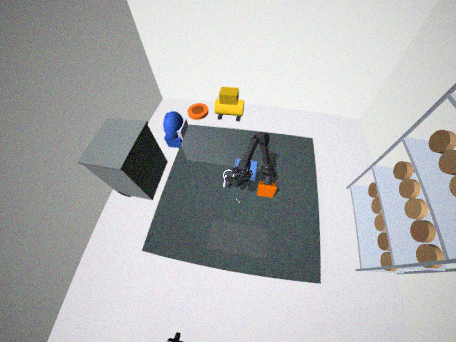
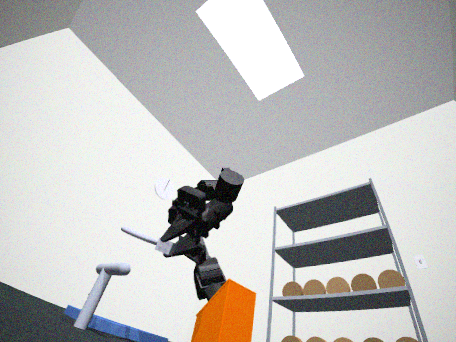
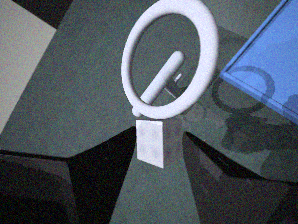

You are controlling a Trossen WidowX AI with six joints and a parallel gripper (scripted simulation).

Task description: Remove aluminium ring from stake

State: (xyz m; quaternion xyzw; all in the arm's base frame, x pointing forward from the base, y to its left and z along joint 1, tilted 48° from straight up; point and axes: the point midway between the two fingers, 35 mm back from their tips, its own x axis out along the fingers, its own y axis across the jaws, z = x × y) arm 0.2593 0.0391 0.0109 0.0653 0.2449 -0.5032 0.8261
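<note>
Grip: my gripper [image 1: 238,176] [image 2: 165,245] [image 3: 159,134] is clenched on the welded tab [image 2: 164,246] [image 3: 150,143], a pale, squarish block with flat faces and crisp edges. The dark, tapering fingers stand on either side of it.

Specimen: the aluminium ring [image 1: 224,176] [image 2: 137,234] [image 3: 209,55] is raised in the air, off the stake [image 1: 238,201] [image 2: 93,300] [image 3: 167,72]. Smooth, pale grey-white stock of round section. The exterior view gives it nearly edge-on, as a slim, slightly sloping rod; the wrist view gives an open oval, joined to the tab at its lower edge.

Stake: smooth pale steel, a round post with a thicker, round-ended cross-bar [image 2: 113,269] [image 3: 155,85]. Through the ring's opening in my wrist view, the bar appears as a slanting rod; the ring is not around the foot.

Tray: the blue tray [image 1: 252,172] [image 2: 125,332] [image 3: 280,50] has straight, low walls and a crisp corner. The ring is not lying in it. A soft-edged, ring-shaped shadow [image 3: 218,95] crosses that corner, partly on the dark green-grey mat [image 1: 240,245] [image 2: 25,305] [image 3: 75,90].

Surroundings: a matt orange block [image 1: 267,190] [image 2: 235,310], flat-faced; a metal shelf unit [image 1: 400,141] [image 2: 273,250] bearing rounded brown pieces [image 1: 422,231] [image 2: 338,286].
</note>
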